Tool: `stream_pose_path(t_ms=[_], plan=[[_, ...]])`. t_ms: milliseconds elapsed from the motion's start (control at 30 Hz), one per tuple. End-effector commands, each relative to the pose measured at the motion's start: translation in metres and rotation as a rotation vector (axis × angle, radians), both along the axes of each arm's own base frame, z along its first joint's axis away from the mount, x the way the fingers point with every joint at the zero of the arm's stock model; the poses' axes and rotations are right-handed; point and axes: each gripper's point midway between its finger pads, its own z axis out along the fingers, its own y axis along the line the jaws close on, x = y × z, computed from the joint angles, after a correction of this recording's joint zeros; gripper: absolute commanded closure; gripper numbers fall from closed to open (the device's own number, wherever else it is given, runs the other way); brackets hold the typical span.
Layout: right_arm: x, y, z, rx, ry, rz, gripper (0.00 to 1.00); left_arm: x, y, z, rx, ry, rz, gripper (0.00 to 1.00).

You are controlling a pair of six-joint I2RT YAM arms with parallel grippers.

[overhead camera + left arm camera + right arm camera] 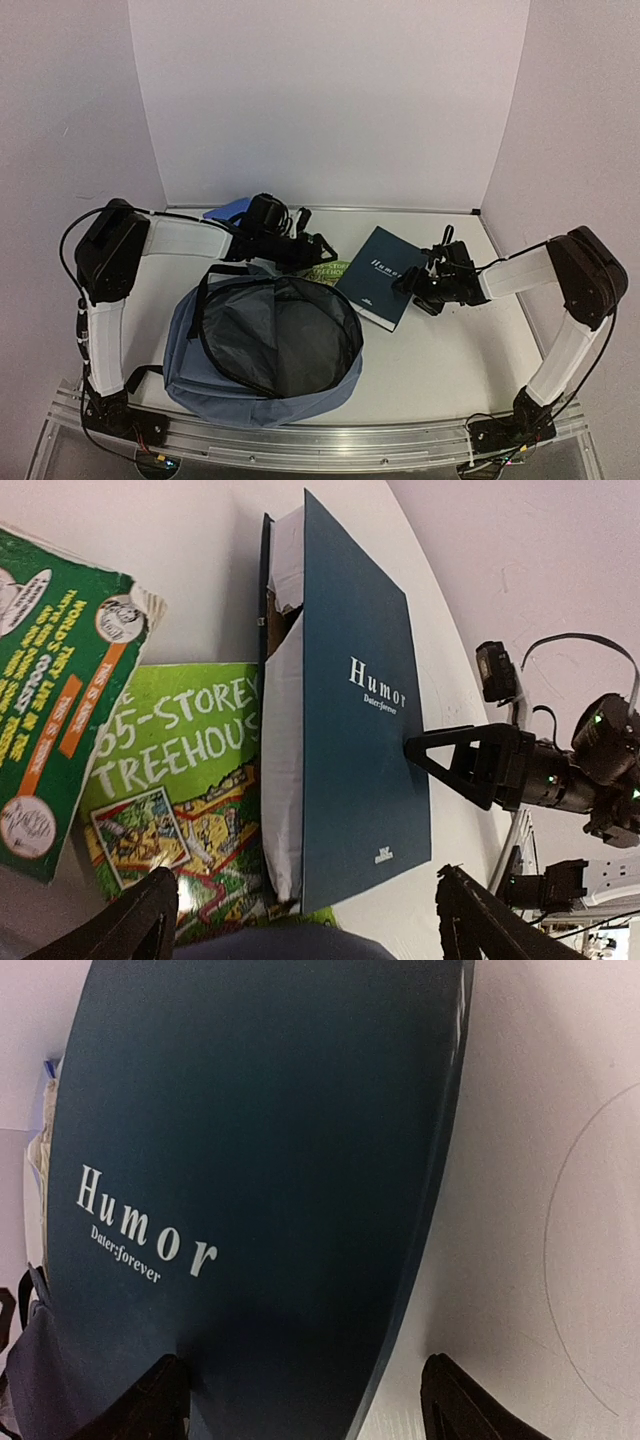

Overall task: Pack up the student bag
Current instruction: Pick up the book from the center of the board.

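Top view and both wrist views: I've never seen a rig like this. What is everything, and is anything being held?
Two robot arms are bolted at the table's near edge; the top view looks down from behind them, each wrist view along one gripper's fingers. On the table lie an open slate-blue backpack, a dark blue Humor book, a green Treehouse book and another green book. The left gripper hangs open above the books. The right gripper stands open astride the Humor book's edge. Nothing is held.
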Motion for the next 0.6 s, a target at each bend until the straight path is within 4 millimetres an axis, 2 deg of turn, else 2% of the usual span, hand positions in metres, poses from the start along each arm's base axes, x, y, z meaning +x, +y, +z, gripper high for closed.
stream_pose_path(t_ms=[0, 100, 233, 400, 567], plan=[[0.005, 0.010, -0.001, 0.030, -0.025, 0.043, 0.26, 0.013, -0.021, -0.007, 0.025, -0.008, -0.032, 0.11], [0.006, 0.014, -0.003, 0.048, -0.025, 0.051, 0.27, 0.017, -0.025, -0.030, 0.064, 0.055, -0.027, 0.12], [0.008, 0.020, -0.006, 0.073, -0.018, 0.063, 0.28, 0.013, -0.031, -0.044, 0.061, 0.124, -0.049, 0.12], [0.010, 0.026, -0.007, 0.104, -0.016, 0.081, 0.30, 0.000, -0.047, -0.044, -0.006, 0.177, -0.125, 0.14], [0.010, 0.031, -0.006, 0.128, -0.016, 0.090, 0.30, -0.015, -0.058, -0.025, -0.128, 0.187, -0.209, 0.24]])
